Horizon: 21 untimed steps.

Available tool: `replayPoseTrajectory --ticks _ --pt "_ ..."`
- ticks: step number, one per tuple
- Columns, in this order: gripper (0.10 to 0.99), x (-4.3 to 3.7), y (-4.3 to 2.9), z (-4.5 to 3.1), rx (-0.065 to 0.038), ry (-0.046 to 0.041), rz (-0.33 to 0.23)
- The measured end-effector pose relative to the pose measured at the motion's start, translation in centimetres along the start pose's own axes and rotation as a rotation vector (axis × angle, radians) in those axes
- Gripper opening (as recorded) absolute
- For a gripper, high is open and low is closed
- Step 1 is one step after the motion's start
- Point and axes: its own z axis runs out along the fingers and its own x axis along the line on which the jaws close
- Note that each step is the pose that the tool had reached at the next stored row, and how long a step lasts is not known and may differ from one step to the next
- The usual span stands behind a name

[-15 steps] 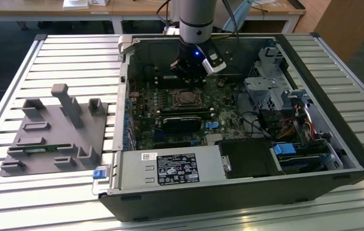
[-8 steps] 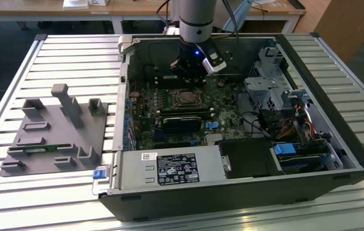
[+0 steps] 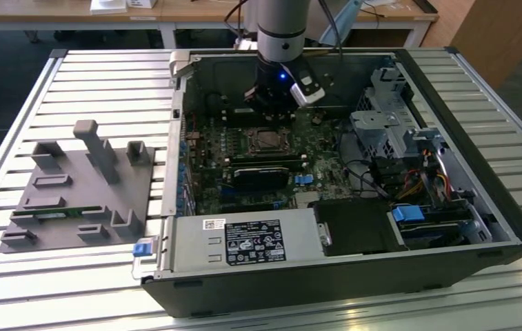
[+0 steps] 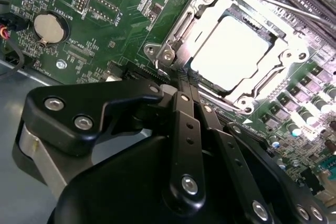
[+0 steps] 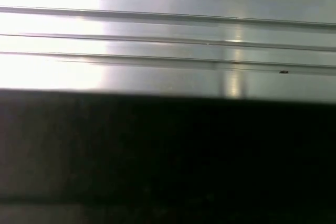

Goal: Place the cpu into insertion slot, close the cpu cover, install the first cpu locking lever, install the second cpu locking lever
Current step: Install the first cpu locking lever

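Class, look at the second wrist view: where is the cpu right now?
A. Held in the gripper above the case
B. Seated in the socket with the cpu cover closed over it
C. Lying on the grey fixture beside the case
B: the cpu lies flat in the socket, its top showing through the window of the cpu cover lying down around it.

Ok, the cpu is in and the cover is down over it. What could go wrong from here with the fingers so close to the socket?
1. The gripper sits right at a corner of the cpu cover, beside small parts on the motherboard; a slip could scrape them.
2. The locking lever along one side of the socket looks unlatched, so the cover could probably lift and let the cpu shift.
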Motion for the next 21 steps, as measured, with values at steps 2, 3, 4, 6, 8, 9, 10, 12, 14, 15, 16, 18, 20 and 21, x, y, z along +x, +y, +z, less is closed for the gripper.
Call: replayPoseTrajectory --ticks 2,3,4,6,8,9,10,12,14,15,16,18,20,21 --pt "0.106 -0.02 0.03 0.18 0.001 0.0003 0.0" --pt "0.106 -0.03 0.04 0.25 0.001 0.0002 0.0" --pt "0.106 -0.04 0.06 0.31 0.0 0.0 0.0" --pt "0.106 -0.05 0.07 0.32 -0.001 -0.0002 0.0" --pt "0.106 -0.05 0.11 0.31 -0.001 0.0 0.0" --pt "0.106 -0.04 0.12 0.29 -0.002 0.0001 0.0" --pt "0.106 -0.05 0.16 0.27 -0.003 0.0003 0.0" --pt "0.106 -0.07 0.19 0.17 -0.006 -0.0006 0.0" --pt "0.106 -0.09 0.23 -0.05 -0.009 -0.0016 0.0" --pt "0.106 -0.09 0.22 -0.24 -0.008 -0.001 0.0" --pt "0.106 -0.09 0.21 -0.47 -0.007 -0.0006 0.0" --pt "0.106 -0.11 0.22 -0.96 -0.007 -0.0008 0.0" --pt "0.106 -0.12 0.23 -1.51 -0.007 -0.0006 0.0" --pt "0.106 -0.13 0.24 -1.64 -0.007 -0.0006 0.0"
